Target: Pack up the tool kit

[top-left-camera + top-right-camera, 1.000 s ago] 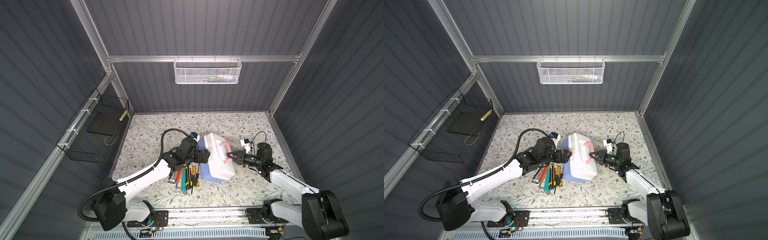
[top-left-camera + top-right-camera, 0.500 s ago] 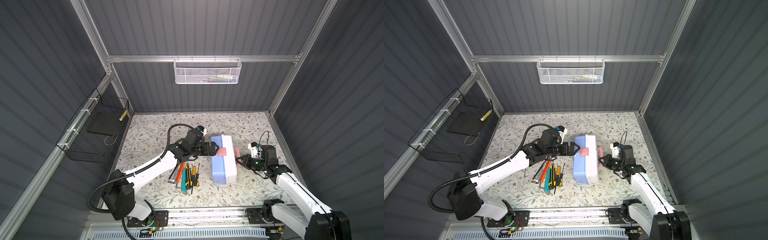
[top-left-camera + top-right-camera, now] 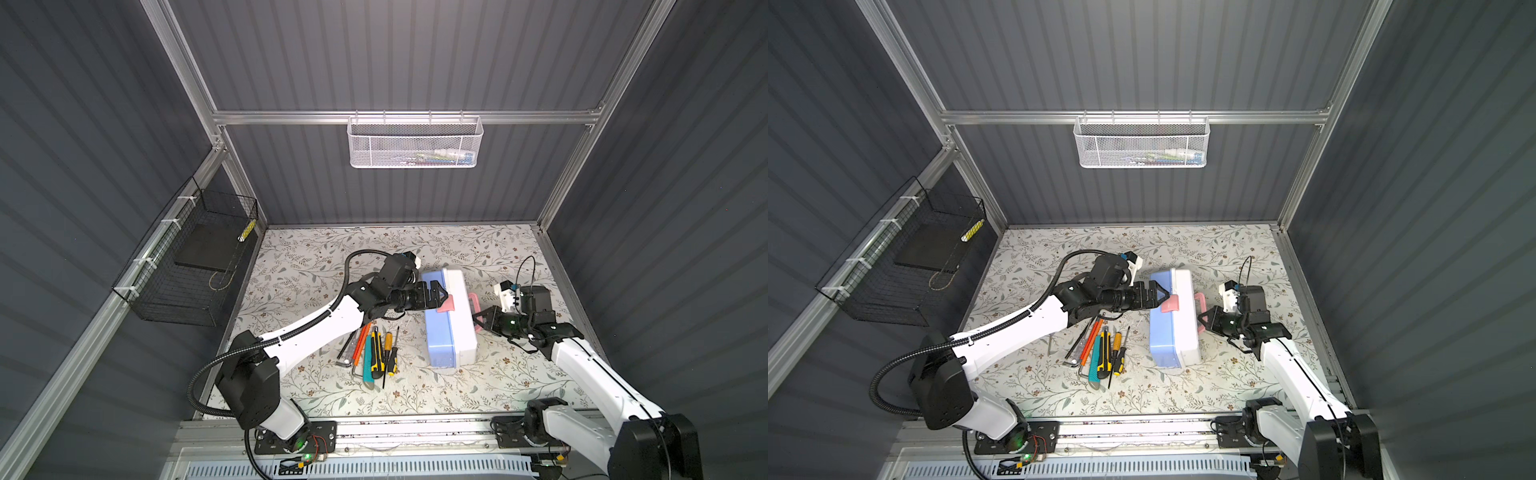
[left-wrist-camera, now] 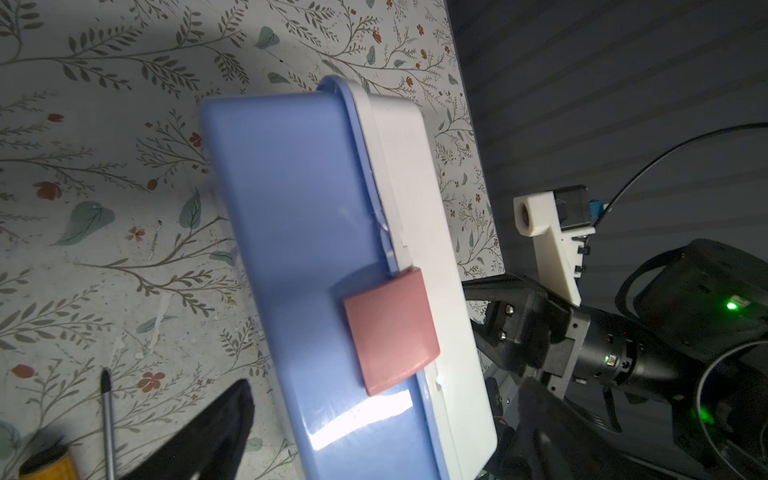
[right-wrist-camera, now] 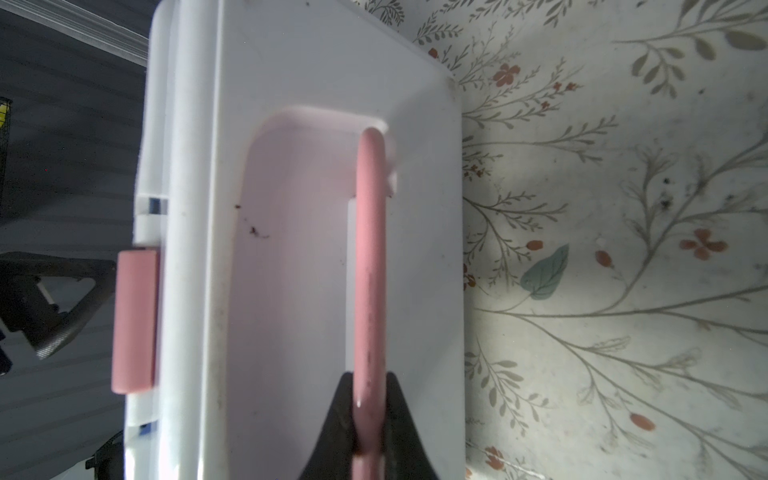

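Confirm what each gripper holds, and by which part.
Right gripper is shut on the pink handle of the tool kit box. Left gripper is open by the pink latch, holding nothing.

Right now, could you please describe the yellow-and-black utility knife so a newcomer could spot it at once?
On the floral table, find the blue-and-white tool box; a row of hand tools lies to its left in both top views. The utility knife lies between a teal cutter and a yellow-handled screwdriver, and it alone has a broad yellow body edged in black.
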{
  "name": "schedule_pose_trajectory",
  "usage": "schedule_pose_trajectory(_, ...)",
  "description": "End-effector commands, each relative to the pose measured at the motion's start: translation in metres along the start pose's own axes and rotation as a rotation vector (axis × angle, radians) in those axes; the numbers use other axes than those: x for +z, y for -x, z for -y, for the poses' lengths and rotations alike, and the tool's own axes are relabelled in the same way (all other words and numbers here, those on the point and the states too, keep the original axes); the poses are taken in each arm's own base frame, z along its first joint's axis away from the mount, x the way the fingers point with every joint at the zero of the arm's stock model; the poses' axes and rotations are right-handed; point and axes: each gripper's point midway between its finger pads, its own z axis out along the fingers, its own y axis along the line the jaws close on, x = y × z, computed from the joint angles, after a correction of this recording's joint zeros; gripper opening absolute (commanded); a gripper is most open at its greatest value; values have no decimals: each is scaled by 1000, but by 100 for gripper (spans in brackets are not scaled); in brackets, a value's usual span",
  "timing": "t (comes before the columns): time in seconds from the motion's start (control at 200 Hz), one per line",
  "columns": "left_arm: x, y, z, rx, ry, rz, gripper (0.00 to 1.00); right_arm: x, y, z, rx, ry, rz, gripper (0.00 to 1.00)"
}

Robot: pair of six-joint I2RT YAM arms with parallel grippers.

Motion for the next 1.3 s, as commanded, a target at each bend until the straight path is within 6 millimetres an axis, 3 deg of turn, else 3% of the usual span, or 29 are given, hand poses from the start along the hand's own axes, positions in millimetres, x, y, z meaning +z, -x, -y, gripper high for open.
schedule_pose_trajectory(0.0,10,0,15,3,-48,-28,99,-1,2,2,-10,-19,-6,0)
schedule_pose_trajectory(0.305,15,4,31,26,-82,-36,99,-1,1,1,-19,-19,-8,0)
schedule_pose_trajectory(0.38,8,3,25,59,-16,-55,100,-1,1,1,-20,-19,-10,0)
schedule_pose_trajectory(0.4,1,12,33,77,-14,-35,99,-1,1,1,-20,-20,-8,0)
schedule_pose_trajectory(0.52,-9,21,35,108,13,-6,99,-1,1,1,-24,-18,-10,0)
schedule_pose_trajectory(0.701,5,12,45,84,-50,-59,99,0,3,1,-28,-19,-9,0)
schedule_pose_trajectory(1.296,23,-8,21,-12,38,-127,100,1,10,-5,-47,10,23,0)
